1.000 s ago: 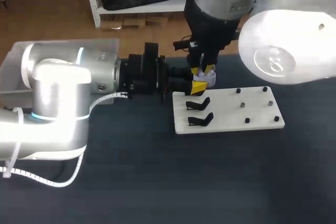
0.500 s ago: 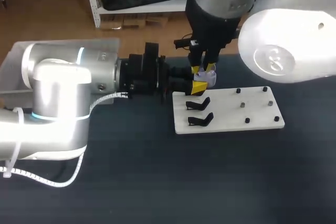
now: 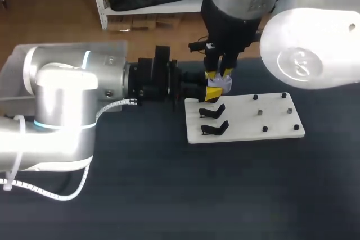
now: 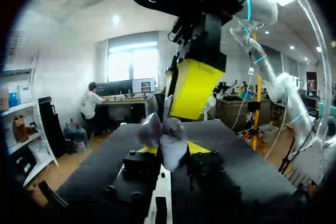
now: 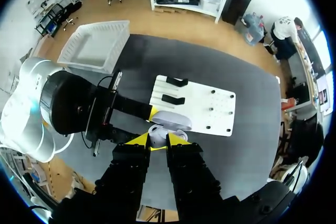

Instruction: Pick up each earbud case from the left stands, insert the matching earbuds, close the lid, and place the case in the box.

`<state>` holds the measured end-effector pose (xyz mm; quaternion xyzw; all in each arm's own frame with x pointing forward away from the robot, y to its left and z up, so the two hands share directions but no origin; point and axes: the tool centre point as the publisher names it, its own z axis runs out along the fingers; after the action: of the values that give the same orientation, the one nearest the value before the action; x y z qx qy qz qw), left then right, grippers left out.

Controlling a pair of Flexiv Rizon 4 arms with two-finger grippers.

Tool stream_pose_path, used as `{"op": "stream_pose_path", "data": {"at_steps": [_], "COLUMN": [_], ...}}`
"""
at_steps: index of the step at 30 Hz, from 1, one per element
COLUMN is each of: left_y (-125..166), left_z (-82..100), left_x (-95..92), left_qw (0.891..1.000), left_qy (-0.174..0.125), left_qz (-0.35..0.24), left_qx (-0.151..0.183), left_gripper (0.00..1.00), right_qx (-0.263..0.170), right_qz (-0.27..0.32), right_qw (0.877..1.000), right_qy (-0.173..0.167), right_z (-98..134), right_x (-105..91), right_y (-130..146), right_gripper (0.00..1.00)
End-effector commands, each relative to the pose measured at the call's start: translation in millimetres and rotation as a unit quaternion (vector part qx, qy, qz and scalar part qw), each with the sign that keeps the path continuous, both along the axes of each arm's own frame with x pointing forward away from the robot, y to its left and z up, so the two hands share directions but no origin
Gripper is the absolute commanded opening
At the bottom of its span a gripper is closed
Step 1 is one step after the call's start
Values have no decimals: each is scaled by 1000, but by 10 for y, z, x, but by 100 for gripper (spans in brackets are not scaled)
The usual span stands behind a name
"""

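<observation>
Now, at the edge of the white stand board (image 3: 247,117), the left gripper (image 3: 213,92) is clamped on the open earbud case (image 4: 170,144), so the right gripper (image 5: 157,142), pinched on a small earbud (image 5: 156,132), should lower straight and seat it gently.

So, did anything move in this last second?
Only the right arm: its big joint swung slightly rightward, while the right tool stayed over the earbud case. The left tool kept holding that case; the white board didn't shift.
</observation>
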<state>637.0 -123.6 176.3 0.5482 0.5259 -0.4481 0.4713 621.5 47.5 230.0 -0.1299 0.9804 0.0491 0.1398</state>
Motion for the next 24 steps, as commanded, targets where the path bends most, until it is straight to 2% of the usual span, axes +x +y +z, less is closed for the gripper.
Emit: {"op": "stream_pose_path", "data": {"at_steps": [1, 24], "left_y": [2, 2], "left_z": [-19, -19], "left_x": [-12, -12], "left_qw": [1000, 1000], "left_qy": [-3, -3], "left_qz": [3, 3], "left_qx": [-4, -4], "left_gripper": [0, 0], "right_qx": [0, 3], "right_qz": [-1, -3], "right_qw": [1000, 1000], "right_qy": [-3, -1], "right_z": [-30, -66], "right_x": [-14, -54], "right_y": [1, 28], "right_gripper": [0, 0]}}
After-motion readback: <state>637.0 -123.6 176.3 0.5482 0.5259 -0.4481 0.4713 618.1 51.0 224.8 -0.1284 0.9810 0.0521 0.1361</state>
